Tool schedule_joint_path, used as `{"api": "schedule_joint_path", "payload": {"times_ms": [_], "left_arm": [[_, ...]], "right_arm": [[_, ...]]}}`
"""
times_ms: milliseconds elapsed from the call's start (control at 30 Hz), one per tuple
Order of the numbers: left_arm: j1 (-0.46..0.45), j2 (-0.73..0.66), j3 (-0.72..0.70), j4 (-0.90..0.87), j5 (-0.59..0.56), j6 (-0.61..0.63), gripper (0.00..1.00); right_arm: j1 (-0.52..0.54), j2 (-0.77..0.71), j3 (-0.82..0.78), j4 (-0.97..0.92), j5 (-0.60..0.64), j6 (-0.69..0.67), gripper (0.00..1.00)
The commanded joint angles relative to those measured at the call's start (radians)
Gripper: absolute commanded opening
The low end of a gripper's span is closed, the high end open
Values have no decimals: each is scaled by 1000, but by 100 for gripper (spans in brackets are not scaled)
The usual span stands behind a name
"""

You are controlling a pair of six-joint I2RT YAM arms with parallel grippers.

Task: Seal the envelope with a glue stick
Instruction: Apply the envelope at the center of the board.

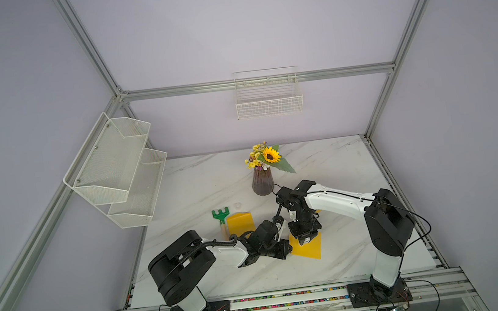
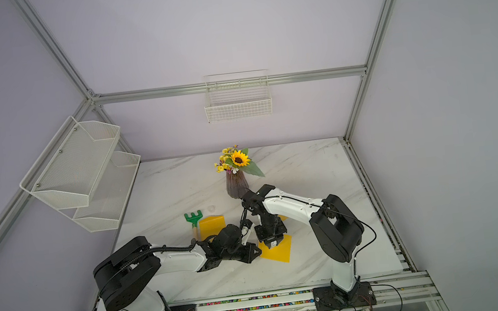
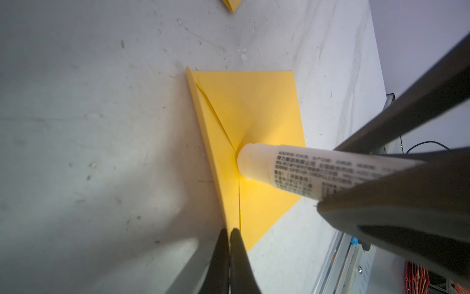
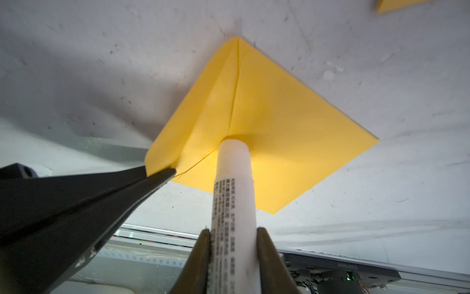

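Observation:
A yellow envelope (image 1: 307, 248) (image 2: 279, 251) lies flat on the marble table with its flaps facing up (image 3: 254, 107) (image 4: 292, 127). My right gripper (image 4: 233, 230) (image 1: 305, 236) is shut on the glue stick (image 4: 234, 183) (image 3: 292, 165), a white tube with grey print. It stands nearly upright, its end pressed on the envelope where the flap seams meet. My left gripper (image 3: 230, 230) (image 1: 290, 247) comes in low from the left. It is shut on the envelope's near-left corner, and the paper edge shows between its fingers (image 4: 162, 170).
A second yellow envelope (image 1: 240, 224) and a green toy rake (image 1: 221, 217) lie behind the left arm. A dark vase of flowers (image 1: 262, 183) stands just behind the right wrist. A mesh shelf (image 1: 115, 171) and a wire basket (image 1: 269, 103) hang on the walls.

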State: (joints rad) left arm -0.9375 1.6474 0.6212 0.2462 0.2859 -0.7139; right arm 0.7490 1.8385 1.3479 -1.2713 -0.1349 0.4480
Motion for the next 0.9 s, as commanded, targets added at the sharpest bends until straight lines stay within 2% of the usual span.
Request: {"api": "schedule_joint_path", "payload": {"times_ms": [0, 167, 533, 867], "left_arm": [[-6, 3, 11, 38, 30, 22, 2], [-7, 9, 12, 42, 35, 22, 2], [-12, 26, 29, 29, 39, 22, 2], [-14, 20, 50, -45, -12, 52, 1]], "right_arm": [[7, 31, 33, -12, 96, 13, 0], [7, 32, 46, 39, 166, 41, 0], [7, 15, -20, 153, 211, 66, 0], [7, -52, -74, 138, -45, 54, 0]]}}
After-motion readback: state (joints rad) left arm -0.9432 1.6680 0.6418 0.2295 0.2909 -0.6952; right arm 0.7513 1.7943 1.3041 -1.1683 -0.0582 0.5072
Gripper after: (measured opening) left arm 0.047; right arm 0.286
